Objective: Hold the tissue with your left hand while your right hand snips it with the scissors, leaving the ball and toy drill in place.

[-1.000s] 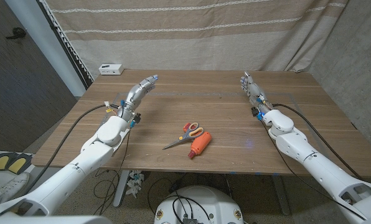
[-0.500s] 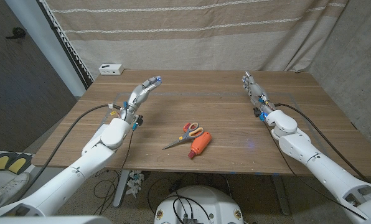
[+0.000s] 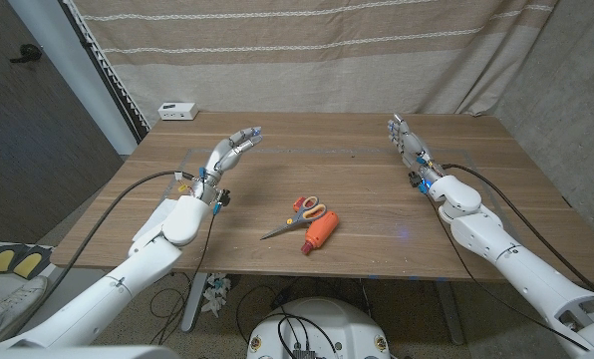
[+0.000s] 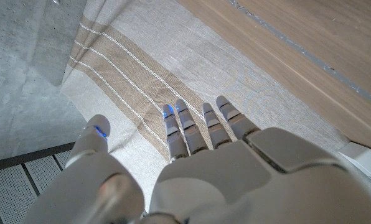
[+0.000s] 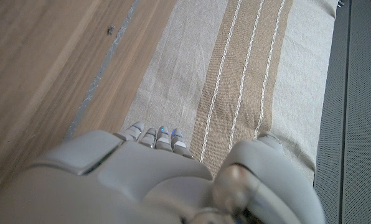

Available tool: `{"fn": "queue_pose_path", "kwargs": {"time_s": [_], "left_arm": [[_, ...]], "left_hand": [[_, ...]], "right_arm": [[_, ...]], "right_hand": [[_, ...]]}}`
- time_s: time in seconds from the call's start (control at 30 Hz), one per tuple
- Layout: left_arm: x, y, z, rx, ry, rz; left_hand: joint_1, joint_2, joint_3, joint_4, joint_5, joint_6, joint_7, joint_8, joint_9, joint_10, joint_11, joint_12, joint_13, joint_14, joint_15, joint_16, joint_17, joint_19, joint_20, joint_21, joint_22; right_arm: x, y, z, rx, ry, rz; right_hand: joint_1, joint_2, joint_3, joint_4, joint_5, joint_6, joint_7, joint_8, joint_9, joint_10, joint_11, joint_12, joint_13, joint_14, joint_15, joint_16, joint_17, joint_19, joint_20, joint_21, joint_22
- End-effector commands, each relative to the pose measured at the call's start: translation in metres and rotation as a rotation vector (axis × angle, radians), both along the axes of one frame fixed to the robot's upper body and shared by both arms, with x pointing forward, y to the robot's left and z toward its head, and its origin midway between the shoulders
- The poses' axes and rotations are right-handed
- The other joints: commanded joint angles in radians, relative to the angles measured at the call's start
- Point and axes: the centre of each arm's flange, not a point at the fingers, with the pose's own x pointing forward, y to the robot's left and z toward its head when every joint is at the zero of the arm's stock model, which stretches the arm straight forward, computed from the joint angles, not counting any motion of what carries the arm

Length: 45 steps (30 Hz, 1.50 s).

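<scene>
Scissors with red and orange handles lie near the table's front middle, blades pointing toward the left front. An orange toy drill lies right beside them, touching or nearly touching the handles. My left hand is raised over the left part of the table, fingers apart and stretched forward, holding nothing; the left wrist view shows its fingers spread. My right hand hangs over the far right of the table, fingers extended and empty, also seen as right hand.
A small white box sits at the table's far left corner. A striped curtain hangs behind the wooden table. Cables run along both forearms.
My left hand has drifted slightly to the right and its fingers have bent a little. The right arm has shifted slightly; scissors and drill have not moved.
</scene>
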Motion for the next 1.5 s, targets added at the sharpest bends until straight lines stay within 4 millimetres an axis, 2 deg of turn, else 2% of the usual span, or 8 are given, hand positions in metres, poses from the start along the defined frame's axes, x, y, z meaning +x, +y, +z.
{"fn": "queue_pose_path", "kwargs": {"time_s": [0.03,0.3,0.37,0.47,0.9,1.0,1.3,1.5], "left_arm": [[-0.013,-0.004,-0.005,0.037,-0.017,0.021],[-0.014,-0.004,-0.009,0.056,-0.024,0.047],[-0.015,-0.005,-0.009,0.058,-0.03,0.053],[-0.019,-0.006,-0.011,0.072,-0.04,0.068],[-0.03,-0.009,-0.022,0.101,-0.064,0.122],[-0.032,-0.01,-0.023,0.114,-0.067,0.134],[-0.039,-0.013,-0.025,0.155,-0.08,0.163],[-0.041,-0.016,-0.027,0.159,-0.084,0.186]], "left_hand": [[0.011,-0.002,-0.007,0.001,0.01,0.005,-0.01,0.006,0.003,0.022,-0.014,0.002,0.002,0.006,-0.157,0.003,0.002,-0.001,-0.002,0.002,0.0],[0.016,-0.003,-0.008,0.0,0.013,0.002,-0.009,0.003,0.003,0.031,-0.015,0.003,0.003,0.008,-0.159,0.004,0.002,-0.002,-0.001,0.001,0.0],[0.028,0.0,-0.007,-0.003,0.018,0.015,0.03,0.005,0.003,0.037,-0.013,0.002,0.004,0.008,-0.16,0.003,0.002,-0.002,-0.001,0.002,0.0],[0.037,0.003,-0.005,-0.003,0.021,0.035,0.041,0.01,0.003,0.057,-0.01,0.007,0.004,0.009,-0.161,0.003,0.002,-0.003,-0.001,0.001,0.0],[0.058,0.001,-0.004,-0.005,0.027,0.056,0.018,0.011,0.002,0.046,-0.011,-0.004,0.005,0.027,-0.164,0.007,0.002,-0.005,-0.006,0.001,0.0],[0.065,-0.001,-0.005,-0.006,0.029,0.077,0.026,0.017,0.002,0.052,-0.013,-0.004,0.005,0.03,-0.163,0.007,0.003,-0.006,-0.006,0.001,0.0],[0.078,-0.004,-0.011,-0.002,0.033,0.146,0.034,0.032,0.001,0.114,-0.02,0.012,0.006,0.045,-0.166,0.008,0.003,-0.005,0.002,0.003,0.0],[0.083,-0.004,-0.012,-0.002,0.034,0.144,0.037,0.027,0.001,0.126,-0.02,0.013,0.005,0.053,-0.167,0.009,0.002,-0.003,0.003,0.003,0.0]], "right_arm": [[-0.002,-0.002,0.001,-0.024,0.002,-0.004],[0.0,-0.005,0.002,-0.017,0.001,0.001],[0.0,-0.006,0.002,-0.012,0.004,0.002],[0.0,-0.007,0.002,-0.016,0.001,-0.002],[-0.004,-0.009,0.004,-0.027,-0.001,-0.003],[-0.004,-0.008,0.005,-0.051,0.002,-0.009],[-0.003,-0.008,0.004,-0.048,0.004,-0.008],[-0.004,-0.011,0.003,-0.052,0.004,-0.011]], "right_hand": [[-0.018,0.003,-0.005,0.014,-0.003,-0.014,0.004,-0.002,0.004,-0.018,0.001,0.0,0.003,-0.044,0.002,-0.001,0.004,-0.032,-0.002,-0.014,0.004],[-0.024,0.002,-0.007,0.017,-0.005,-0.025,0.004,-0.004,0.004,-0.029,-0.001,-0.001,0.003,-0.063,-0.001,-0.003,0.004,-0.043,-0.003,-0.016,0.004],[-0.024,0.002,-0.008,0.017,-0.005,-0.027,0.003,-0.005,0.004,-0.03,0.0,-0.001,0.003,-0.064,0.0,-0.003,0.004,-0.044,-0.003,-0.016,0.004],[-0.024,0.002,-0.008,0.017,-0.005,-0.028,0.003,-0.004,0.004,-0.032,-0.001,-0.001,0.003,-0.065,0.0,-0.002,0.004,-0.044,-0.004,-0.016,0.004],[-0.021,0.001,-0.008,0.014,-0.005,-0.031,0.003,-0.003,0.004,-0.033,-0.002,0.001,0.003,-0.067,0.0,0.001,0.003,-0.045,-0.003,-0.015,0.004],[-0.018,0.0,-0.007,0.012,-0.005,-0.034,0.014,-0.001,0.004,-0.032,0.017,0.004,0.003,-0.068,0.012,0.003,0.003,-0.047,-0.003,-0.015,0.004],[-0.017,0.0,-0.007,0.011,-0.005,-0.037,0.016,-0.001,0.004,-0.035,0.016,0.004,0.002,-0.071,0.012,0.003,0.003,-0.048,-0.003,-0.015,0.004],[-0.016,0.0,-0.007,0.011,-0.006,-0.039,0.017,0.0,0.004,-0.037,0.017,0.004,0.002,-0.073,0.012,0.004,0.003,-0.049,-0.003,-0.014,0.004]]}}
